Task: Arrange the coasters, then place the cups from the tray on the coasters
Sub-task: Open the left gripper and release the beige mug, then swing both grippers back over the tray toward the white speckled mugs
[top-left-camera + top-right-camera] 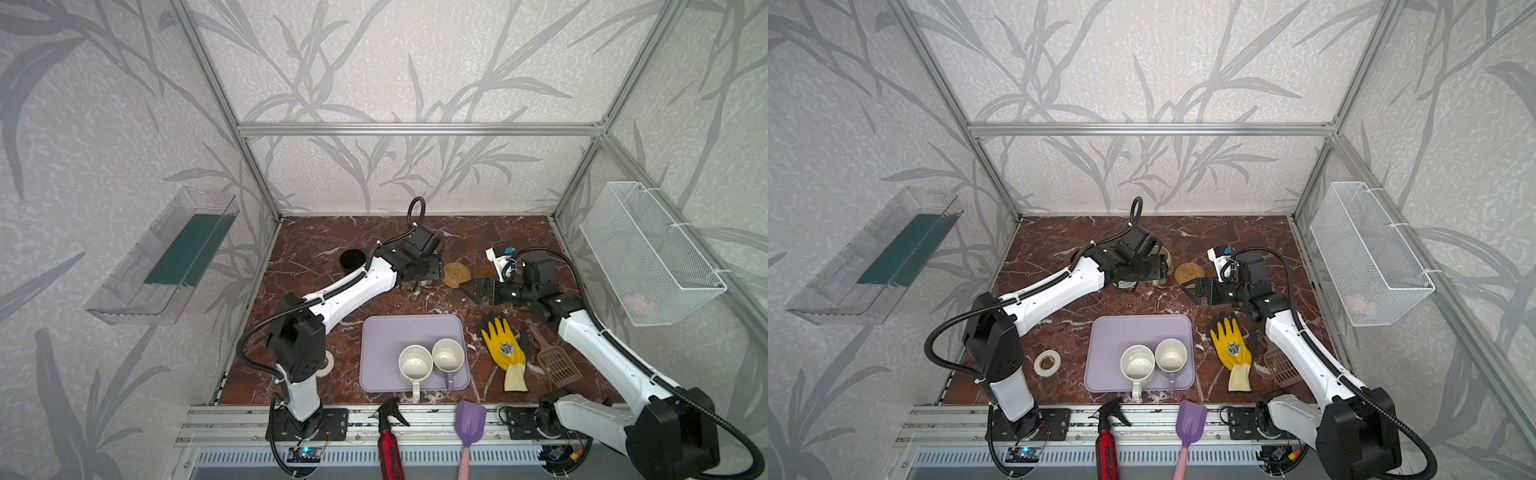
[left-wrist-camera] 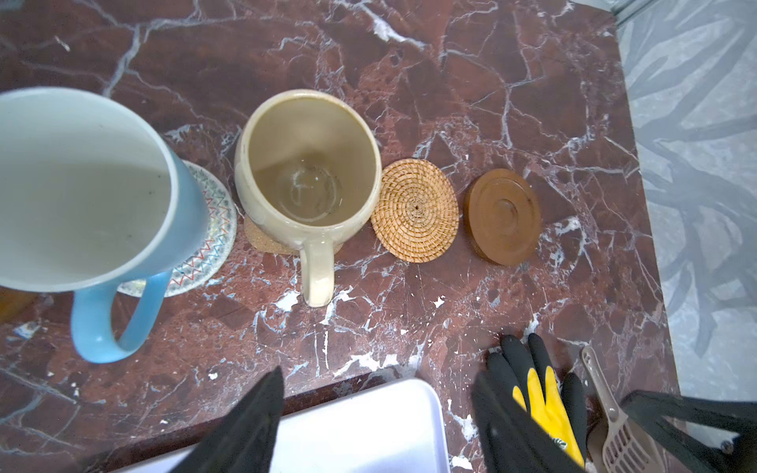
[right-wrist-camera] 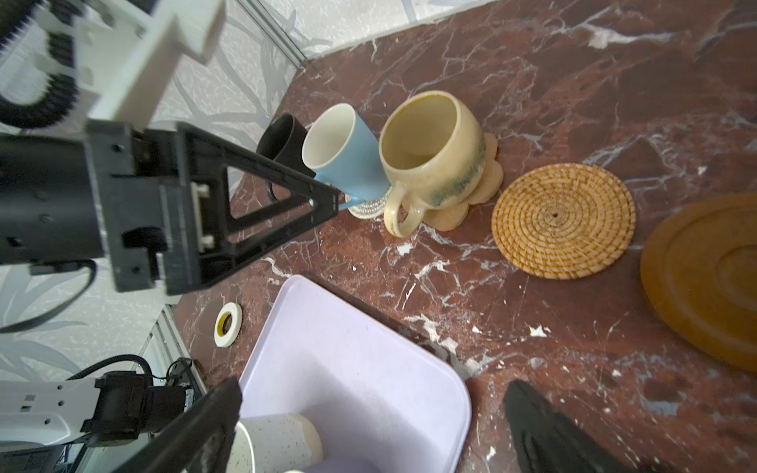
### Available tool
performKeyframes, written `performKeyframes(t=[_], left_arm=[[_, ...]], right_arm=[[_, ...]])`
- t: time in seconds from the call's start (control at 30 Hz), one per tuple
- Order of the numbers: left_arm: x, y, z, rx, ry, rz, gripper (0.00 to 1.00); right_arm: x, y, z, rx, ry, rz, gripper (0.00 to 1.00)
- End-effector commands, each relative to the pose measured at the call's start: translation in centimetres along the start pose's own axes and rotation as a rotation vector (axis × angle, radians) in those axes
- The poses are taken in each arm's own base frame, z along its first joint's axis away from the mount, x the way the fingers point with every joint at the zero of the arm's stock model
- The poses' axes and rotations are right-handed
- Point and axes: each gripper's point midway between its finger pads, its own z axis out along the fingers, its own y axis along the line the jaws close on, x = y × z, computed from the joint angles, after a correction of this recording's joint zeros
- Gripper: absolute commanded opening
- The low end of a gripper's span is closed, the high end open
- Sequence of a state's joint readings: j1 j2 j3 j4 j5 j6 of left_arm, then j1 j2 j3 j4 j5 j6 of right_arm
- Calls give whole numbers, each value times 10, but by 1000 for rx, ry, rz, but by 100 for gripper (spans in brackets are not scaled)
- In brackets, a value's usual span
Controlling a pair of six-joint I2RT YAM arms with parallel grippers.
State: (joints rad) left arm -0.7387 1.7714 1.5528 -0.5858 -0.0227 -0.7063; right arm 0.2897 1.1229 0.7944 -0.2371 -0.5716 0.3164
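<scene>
My left gripper [image 2: 377, 409] is open and empty, just off the beige cup [image 2: 307, 176], which stands on the tan flower coaster [image 3: 487, 180]. Beside it the light blue cup [image 2: 82, 184] sits on the whitish woven coaster [image 2: 217, 229], with the black cup [image 1: 352, 259] further left. The rattan coaster [image 1: 456, 274] and an amber disc coaster [image 2: 504, 217] lie bare. On the lavender tray [image 1: 386, 332] stand the white speckled cup [image 1: 415, 365] and the lavender-grey cup [image 1: 448, 354]. My right gripper [image 1: 467, 291] hovers open and empty beside the rattan coaster.
A yellow and black glove [image 1: 505, 349] and a brown perforated scoop [image 1: 555, 361] lie right of the tray. A white tape roll [image 1: 1047, 362] lies to its left. A red spray bottle [image 1: 388, 444] and a purple scoop [image 1: 469, 419] rest on the front rail.
</scene>
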Motion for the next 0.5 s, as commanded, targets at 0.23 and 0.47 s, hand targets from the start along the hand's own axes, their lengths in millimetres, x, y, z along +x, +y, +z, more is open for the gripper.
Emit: performKeyframes(t=[0.23,0.47], left_arm=[[18,11,-56,66,-4,8,99],[38,42,-96,7,20,28,99]], right_arm=[[45,52,-16,130,152,-177,100],[77,75,-24,163,216,-216,92]])
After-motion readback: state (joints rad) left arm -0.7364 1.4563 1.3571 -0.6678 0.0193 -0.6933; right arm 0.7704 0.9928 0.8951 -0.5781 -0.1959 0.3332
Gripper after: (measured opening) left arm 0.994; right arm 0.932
